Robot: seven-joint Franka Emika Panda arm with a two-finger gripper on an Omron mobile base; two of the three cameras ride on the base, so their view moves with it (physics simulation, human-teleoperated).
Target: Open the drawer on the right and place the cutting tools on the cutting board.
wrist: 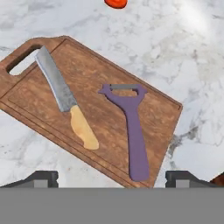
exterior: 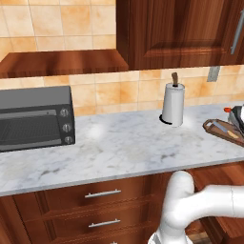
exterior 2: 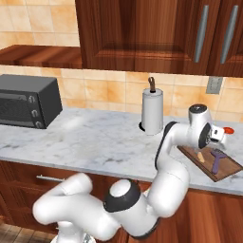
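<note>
The dark brown cutting board point(wrist: 94, 85) lies on the marble counter, its loop handle at the upper left of the hand view. Two cutting tools rest on it. One is a grey-bladed knife point(wrist: 61, 92) with a tan handle. The other is a purple peeler point(wrist: 134, 127) beside it. My gripper point(wrist: 112, 177) hovers just above the board, open, with its fingertips point(wrist: 42, 177) far apart and nothing held. From the right base view the gripper point(exterior 2: 216, 137) hangs over the board point(exterior 2: 227, 169), knife point(exterior 2: 201, 155) and peeler point(exterior 2: 216, 162). The drawer point(exterior: 223, 178) seems pulled out under the counter at right.
A white paper-towel roll point(exterior 2: 152, 113) stands at the back of the counter, left of the board. A black toaster oven point(exterior: 35, 116) sits far left. A small red object point(wrist: 116, 3) lies just beyond the board. Wall cabinets hang overhead.
</note>
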